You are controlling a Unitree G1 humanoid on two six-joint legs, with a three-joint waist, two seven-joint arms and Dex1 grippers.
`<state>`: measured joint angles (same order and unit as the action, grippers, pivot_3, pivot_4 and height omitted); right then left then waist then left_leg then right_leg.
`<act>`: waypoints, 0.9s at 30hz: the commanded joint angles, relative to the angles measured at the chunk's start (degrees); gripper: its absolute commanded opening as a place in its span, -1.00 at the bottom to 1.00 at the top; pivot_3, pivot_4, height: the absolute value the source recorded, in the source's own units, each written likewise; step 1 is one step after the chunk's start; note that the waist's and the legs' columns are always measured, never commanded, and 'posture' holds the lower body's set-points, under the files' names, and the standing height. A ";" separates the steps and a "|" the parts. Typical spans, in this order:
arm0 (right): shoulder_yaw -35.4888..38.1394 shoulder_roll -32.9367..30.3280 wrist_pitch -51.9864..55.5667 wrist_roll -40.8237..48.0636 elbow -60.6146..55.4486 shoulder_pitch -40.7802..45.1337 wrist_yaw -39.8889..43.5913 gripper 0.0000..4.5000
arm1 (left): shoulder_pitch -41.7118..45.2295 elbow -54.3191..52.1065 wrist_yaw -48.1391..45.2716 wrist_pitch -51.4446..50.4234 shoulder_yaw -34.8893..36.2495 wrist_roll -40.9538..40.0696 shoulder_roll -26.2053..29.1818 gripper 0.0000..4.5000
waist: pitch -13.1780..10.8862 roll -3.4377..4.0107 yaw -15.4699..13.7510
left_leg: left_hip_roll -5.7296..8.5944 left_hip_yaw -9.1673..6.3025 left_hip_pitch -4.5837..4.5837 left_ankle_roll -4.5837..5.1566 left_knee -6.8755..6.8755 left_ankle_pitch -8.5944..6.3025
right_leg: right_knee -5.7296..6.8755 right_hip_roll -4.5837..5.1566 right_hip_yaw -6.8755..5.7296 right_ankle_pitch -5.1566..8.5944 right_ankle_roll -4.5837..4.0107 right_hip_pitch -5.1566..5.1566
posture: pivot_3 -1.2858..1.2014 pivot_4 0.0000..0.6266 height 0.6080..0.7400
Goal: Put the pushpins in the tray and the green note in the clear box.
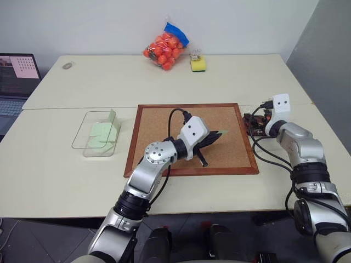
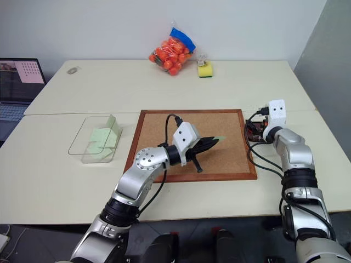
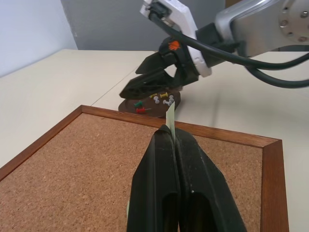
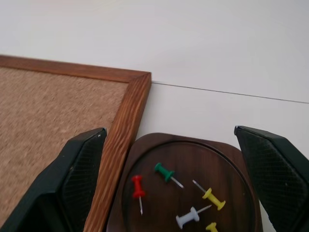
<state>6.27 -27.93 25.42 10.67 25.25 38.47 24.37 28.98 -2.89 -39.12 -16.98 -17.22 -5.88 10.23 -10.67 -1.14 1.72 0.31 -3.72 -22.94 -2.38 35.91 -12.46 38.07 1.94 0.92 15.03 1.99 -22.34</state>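
My left gripper (image 3: 170,137) is pinched tight on the green note (image 3: 169,116), whose thin edge stands up from between my two black fingers (image 3: 195,164) above the corkboard (image 1: 164,123). My right gripper (image 4: 171,159) hangs spread wide over the tray (image 4: 193,154), one finger above the corkboard's wooden frame, the other past the tray's far side, nothing between them. The pushpins (image 4: 190,191) lie loose in the tray below the gap: a red one, a green one, a whitish one and two yellow. The tray sits just beside the corkboard's right edge. The clear box (image 1: 82,134) lies well apart, on the table (image 1: 55,181) left of the corkboard, with pale green paper (image 1: 102,133) inside.
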 commanded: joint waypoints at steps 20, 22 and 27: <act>-3.98 2.25 -0.16 15.41 -44.74 -16.25 13.96 1.00 | -1.14 -12.82 38.82 -12.24 20.34 11.82 -2.87 -1.00 | -0.01 -0.02 -0.02 | -0.01 -0.26 -0.01 -0.01 0.04 0.00 | -0.03 0.01 -0.09 0.14 0.25 0.04 | 0.03 -0.52 1.00; -4.04 3.69 1.56 17.32 -46.09 -15.57 13.16 1.00 | -1.74 -14.01 42.79 -13.79 22.52 13.83 -2.96 -1.00 | -0.01 -0.02 -0.13 | 0.01 -0.36 -0.01 -0.01 0.04 0.00 | -0.03 0.01 -0.12 0.14 0.26 0.06 | 0.03 -0.52 1.00; -4.92 5.80 4.92 20.70 -48.25 -15.06 12.19 1.00 | -2.85 -14.90 50.51 -16.52 28.50 16.15 -3.59 -1.00 | -0.01 -0.02 -0.23 | 0.02 -0.41 -0.02 -0.01 0.04 0.00 | -0.04 0.02 -0.17 0.14 0.25 0.07 | 0.03 -0.52 1.00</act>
<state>1.14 -22.19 29.79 30.14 -20.33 22.14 36.98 26.16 -15.20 8.72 -32.97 9.23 9.15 6.82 -10.68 -1.16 1.50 0.33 -4.12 -22.96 -2.40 35.95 -12.46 38.03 1.96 0.74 15.15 2.22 -22.27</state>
